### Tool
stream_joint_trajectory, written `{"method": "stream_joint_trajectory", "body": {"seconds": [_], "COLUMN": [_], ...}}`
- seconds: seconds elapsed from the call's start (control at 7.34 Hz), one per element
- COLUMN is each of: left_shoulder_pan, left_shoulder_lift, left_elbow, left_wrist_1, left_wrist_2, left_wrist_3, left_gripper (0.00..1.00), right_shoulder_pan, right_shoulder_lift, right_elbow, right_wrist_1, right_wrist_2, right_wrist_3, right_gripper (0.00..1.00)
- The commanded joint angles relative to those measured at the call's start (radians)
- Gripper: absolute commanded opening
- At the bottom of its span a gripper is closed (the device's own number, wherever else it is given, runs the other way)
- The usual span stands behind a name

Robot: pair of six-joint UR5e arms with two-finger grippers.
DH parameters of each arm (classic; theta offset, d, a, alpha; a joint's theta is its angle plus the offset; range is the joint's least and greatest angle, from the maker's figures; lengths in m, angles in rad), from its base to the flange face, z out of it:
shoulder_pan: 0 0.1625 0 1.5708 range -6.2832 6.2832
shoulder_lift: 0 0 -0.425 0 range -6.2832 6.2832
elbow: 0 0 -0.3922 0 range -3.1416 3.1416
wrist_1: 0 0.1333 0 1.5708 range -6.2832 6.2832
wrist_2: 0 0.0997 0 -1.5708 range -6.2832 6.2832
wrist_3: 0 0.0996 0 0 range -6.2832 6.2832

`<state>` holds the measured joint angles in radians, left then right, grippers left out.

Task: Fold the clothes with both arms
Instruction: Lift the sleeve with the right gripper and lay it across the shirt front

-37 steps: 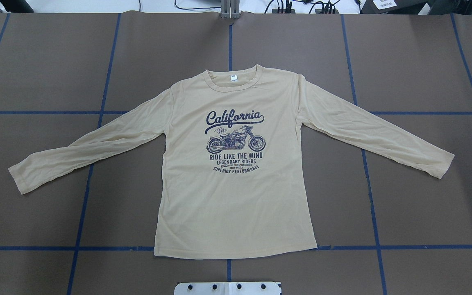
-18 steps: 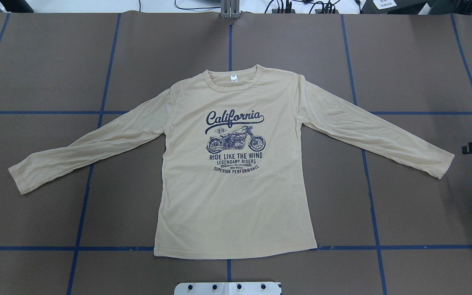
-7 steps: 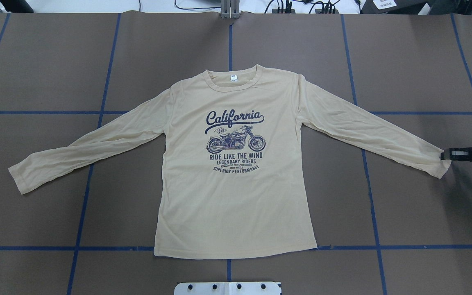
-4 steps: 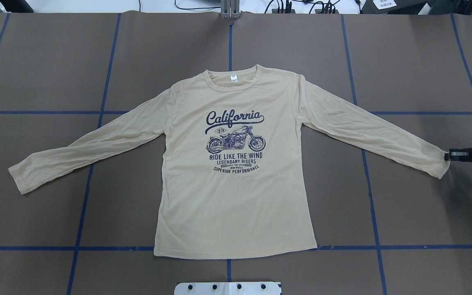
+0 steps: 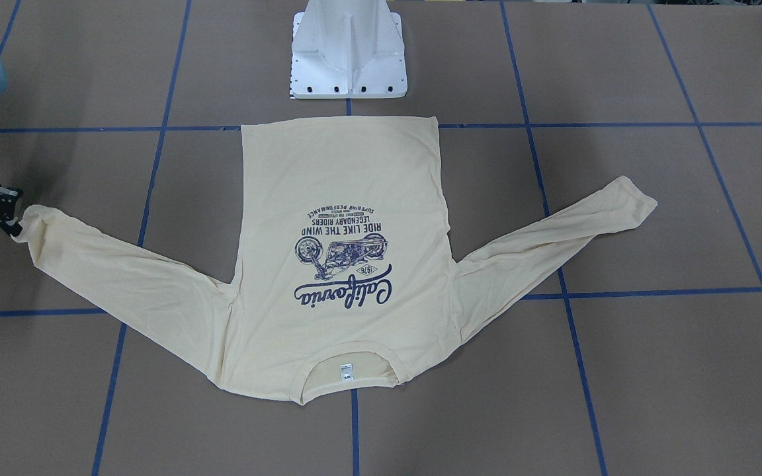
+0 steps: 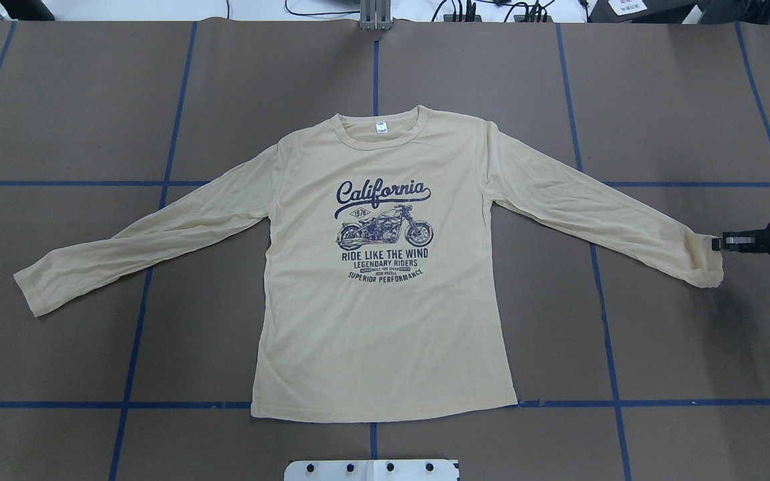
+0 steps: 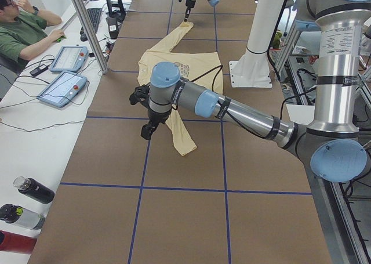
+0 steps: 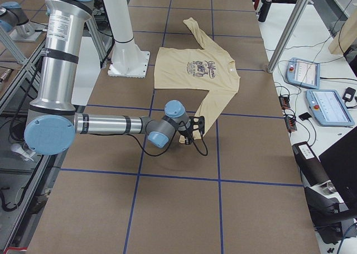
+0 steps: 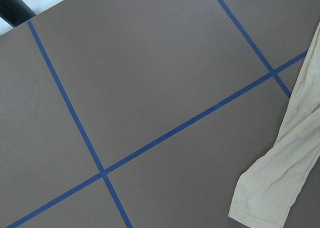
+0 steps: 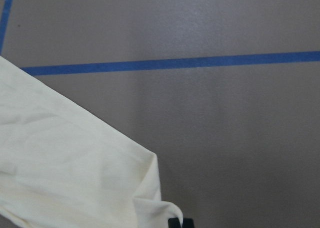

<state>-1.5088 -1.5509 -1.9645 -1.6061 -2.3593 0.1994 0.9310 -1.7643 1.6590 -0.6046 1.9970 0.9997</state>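
1. Shirt [image 6: 385, 321]: one, spread flat and print-up on the bench [image 6: 91, 100], with its collar on the side far from the robot and both sleeves angled outward and back toward the robot.
2. Right arm's fingers [image 6: 719, 244] sit at the outer end of the right sleeve [image 6: 599, 214]. They point nearly straight down and appear pinched on the cuff's far corner, which is bunched against them.
3. Left arm's fingers [image 7: 148, 129] hang above the bench near the left cuff [image 9: 265, 198]. Whether they are parted or closed I cannot tell.
4. Judgement: the chest lies to the robot's left of the right fingers, so the sleeve should be carried that way.
5. Count: two arms, two sleeves, one garment.
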Motion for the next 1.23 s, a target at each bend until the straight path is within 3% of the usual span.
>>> {"method": "stream_joint_trajectory", "body": {"seconds": [0.0, 0.41, 0.68, 1.09], "left_shoulder_pan": [0.001, -0.001, -0.001, 0.001], "left_shoulder_lift": [0.0, 0.0, 0.0, -0.001], "left_elbow": [0.001, 0.001, 0.001, 0.01], "left_wrist_1": [0.0, 0.0, 0.0, 0.0], "left_wrist_2": [0.0, -0.002, -0.002, -0.002], "left_wrist_3": [0.0, 0.0, 0.0, -0.002], "left_gripper": [1.0, 1.0, 1.0, 1.0], "right_shoulder_pan": [0.018, 0.014, -0.012, -0.142], "right_shoulder_lift": [0.046, 0.323, 0.585, 0.852], "right_elbow": [0.082, 0.1, 0.097, 0.085], "right_wrist_1": [-0.03, -0.312, -0.587, -0.739], "right_wrist_2": [0.017, -0.013, -0.058, -0.254], "right_wrist_3": [0.118, 0.203, 0.239, 0.367], "right_gripper": [0.0, 0.0, 0.0, 0.0]}}
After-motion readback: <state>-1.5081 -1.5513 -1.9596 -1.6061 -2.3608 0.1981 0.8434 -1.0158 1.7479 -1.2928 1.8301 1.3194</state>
